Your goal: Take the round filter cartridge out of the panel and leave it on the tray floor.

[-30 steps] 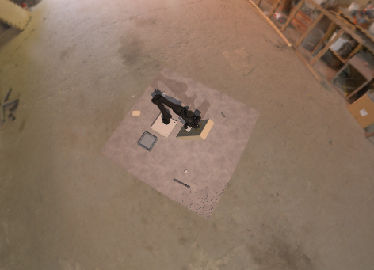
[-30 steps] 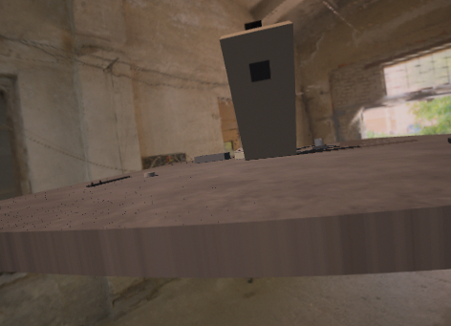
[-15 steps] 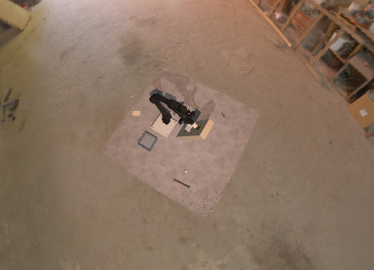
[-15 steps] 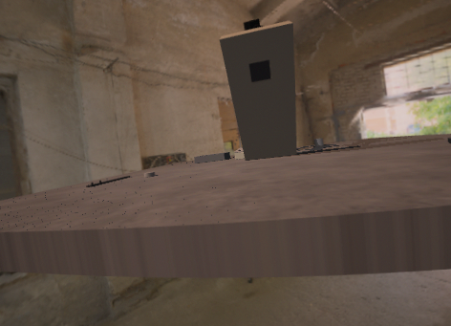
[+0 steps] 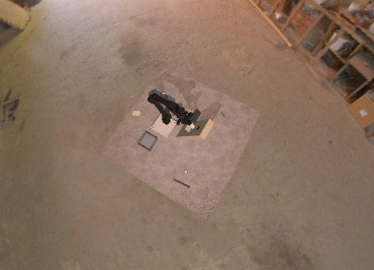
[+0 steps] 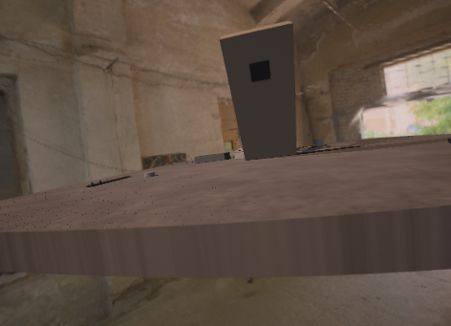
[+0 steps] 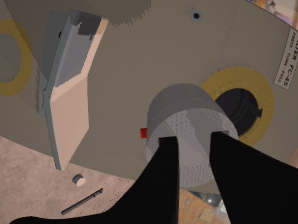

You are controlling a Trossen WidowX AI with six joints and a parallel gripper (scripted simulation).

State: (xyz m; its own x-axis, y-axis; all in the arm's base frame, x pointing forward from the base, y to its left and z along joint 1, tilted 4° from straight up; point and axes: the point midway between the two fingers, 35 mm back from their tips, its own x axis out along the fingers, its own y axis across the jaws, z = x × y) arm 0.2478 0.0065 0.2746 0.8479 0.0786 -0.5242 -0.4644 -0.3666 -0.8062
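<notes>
Top view: my gripper (image 5: 190, 123) (image 7: 190, 139) is at the face of the service panel (image 5: 207, 130) (image 6: 268, 112) (image 7: 130, 65); the tray (image 5: 143, 146) (image 6: 210, 158) lies apart. A low swing could strike the panel.

Exterior view: the panel hides my gripper; clearance unverified.

Wrist view: fingers slightly parted, clamped on the cartridge (image 7: 190, 119), which is out of its yellow-ringed socket (image 7: 266, 95) (image 5: 198, 127). Its side could catch the hinged flap (image 7: 70, 110); a shallow grip could let it twist, and early release could set it rolling.
</notes>
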